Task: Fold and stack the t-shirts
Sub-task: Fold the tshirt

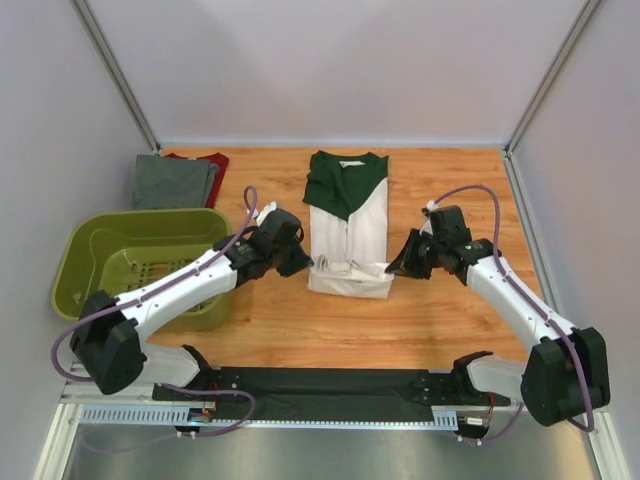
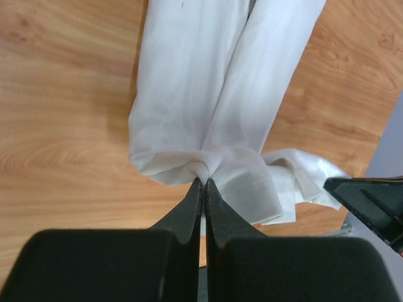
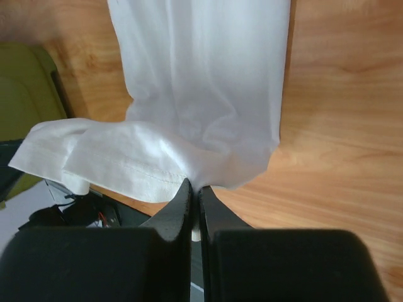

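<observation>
In the middle of the frame, the left gripper (image 1: 306, 265) and right gripper (image 1: 391, 268) each pinch a bottom corner of the white shirt (image 1: 352, 235), fingers closed tight on the cloth.

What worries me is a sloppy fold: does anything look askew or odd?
On the white and green t-shirt, the near hem is bunched and rumpled, with its corners held in the two grippers.
</observation>
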Motion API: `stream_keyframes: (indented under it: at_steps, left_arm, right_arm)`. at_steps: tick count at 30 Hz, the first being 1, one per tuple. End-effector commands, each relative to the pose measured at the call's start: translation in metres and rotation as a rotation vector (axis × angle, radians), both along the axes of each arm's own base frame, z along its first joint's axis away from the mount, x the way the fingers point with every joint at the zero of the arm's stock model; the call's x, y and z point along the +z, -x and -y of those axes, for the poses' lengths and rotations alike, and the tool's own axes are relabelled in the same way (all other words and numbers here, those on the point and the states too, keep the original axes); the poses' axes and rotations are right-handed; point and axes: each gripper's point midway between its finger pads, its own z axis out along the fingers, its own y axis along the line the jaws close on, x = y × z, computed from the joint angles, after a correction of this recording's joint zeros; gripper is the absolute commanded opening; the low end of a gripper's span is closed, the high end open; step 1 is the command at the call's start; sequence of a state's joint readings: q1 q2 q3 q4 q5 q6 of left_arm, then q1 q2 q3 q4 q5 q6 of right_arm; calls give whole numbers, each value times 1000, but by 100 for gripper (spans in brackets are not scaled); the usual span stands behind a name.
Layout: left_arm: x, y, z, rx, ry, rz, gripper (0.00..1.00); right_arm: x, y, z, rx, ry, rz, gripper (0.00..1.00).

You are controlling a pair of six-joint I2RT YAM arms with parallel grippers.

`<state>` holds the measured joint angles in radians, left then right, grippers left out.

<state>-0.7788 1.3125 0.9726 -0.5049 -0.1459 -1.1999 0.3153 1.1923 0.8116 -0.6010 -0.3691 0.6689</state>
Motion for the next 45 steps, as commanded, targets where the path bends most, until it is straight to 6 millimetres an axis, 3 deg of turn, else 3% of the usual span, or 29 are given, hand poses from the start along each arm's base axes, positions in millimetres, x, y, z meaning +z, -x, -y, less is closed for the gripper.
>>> stream_keyframes:
  at_steps: [1, 8, 9, 13, 18, 22, 28, 33, 41, 43, 45]
  left_arm:
    - [7, -24, 3, -58, -23, 11, 0]
    - [16, -70, 10, -46, -18, -10, 0]
    - [5, -74, 10, -44, -38, -37, 0]
    - [-3, -92, 9, -27, -30, -79, 0]
    - [-12, -111, 11, -27, -51, -109, 0]
    - [-18, -125, 11, -25, -58, -129, 0]
    - [-33, -142, 13, -23, -71, -151, 0]
    - [-49, -150, 9, -6, -79, -170, 0]
    - [-67, -159, 10, -3, -103, -198, 0]
    - [-67, -161, 9, -2, -104, -194, 0]
    - [-63, -169, 10, -7, -96, -166, 11]
  right_arm:
    - [39, -45, -4, 13, -26, 158, 0]
    - [27, -97, -9, 4, -63, 97, 0]
    - [23, -101, -8, 7, -58, 87, 0]
    - [6, -123, -6, 9, -46, 43, 0]
    - [10, -151, -2, 4, -64, 55, 0]
    - [2, -170, 0, 2, -50, 34, 0]
    - [-24, -178, 4, 10, -14, -24, 0]
    - [-36, -185, 12, -6, 26, -27, 0]
    - [-53, -197, 9, 12, 27, -72, 0]
    - [-53, -198, 10, 12, 29, -69, 9]
    - [-50, -202, 12, 7, 36, -55, 18]
